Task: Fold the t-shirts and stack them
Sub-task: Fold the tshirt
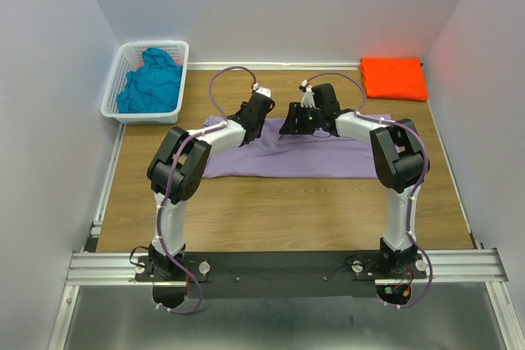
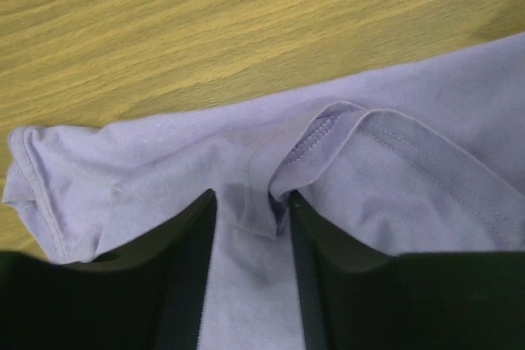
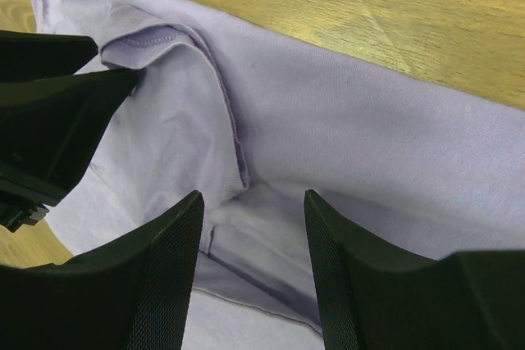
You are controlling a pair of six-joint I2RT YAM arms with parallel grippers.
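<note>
The lavender t-shirt (image 1: 287, 160) lies spread flat in the middle of the table. My left gripper (image 1: 256, 117) is down on its far edge near the collar, jaws open, with a raised fold of lavender cloth (image 2: 328, 133) between and just ahead of the fingertips (image 2: 253, 202). My right gripper (image 1: 297, 120) stands open beside it, its fingers straddling a creased layer of the same shirt (image 3: 369, 145), gripper (image 3: 253, 198). The orange t-shirt (image 1: 394, 78) lies folded at the back right. The teal t-shirt (image 1: 150, 81) is crumpled in the basket.
A white lattice basket (image 1: 113, 100) stands at the back left against the wall. Grey walls close in the table on three sides. The left gripper's dark body (image 3: 57, 112) shows close by at the left of the right wrist view.
</note>
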